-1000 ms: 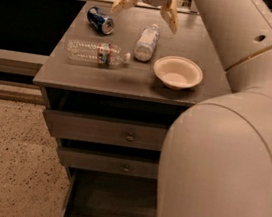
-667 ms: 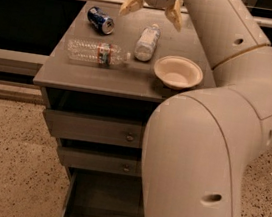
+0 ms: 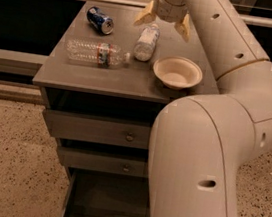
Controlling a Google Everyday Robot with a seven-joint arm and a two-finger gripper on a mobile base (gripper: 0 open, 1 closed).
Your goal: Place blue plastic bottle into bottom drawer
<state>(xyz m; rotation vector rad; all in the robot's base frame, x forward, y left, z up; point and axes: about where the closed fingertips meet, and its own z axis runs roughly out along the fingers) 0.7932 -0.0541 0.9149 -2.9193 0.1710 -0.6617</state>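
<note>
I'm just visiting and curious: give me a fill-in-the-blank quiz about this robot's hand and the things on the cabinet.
The gripper hovers over the blue plastic bottle with its fingers ____.
That bottle lies between the clear labelled bottle and the white ____.
The pulled-out drawer is the ____ one of three.
Missing words: open; bowl; bottom.

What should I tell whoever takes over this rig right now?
Claw: open, poised over the far end of the blue plastic bottle, not gripping it.
Bottle: lying on the cabinet top, between the clear labelled bottle and the bowl.
Bottom drawer: pulled open.
Done: the approach only.
Left: grasp, lift, carry down, release in the drawer.
</note>
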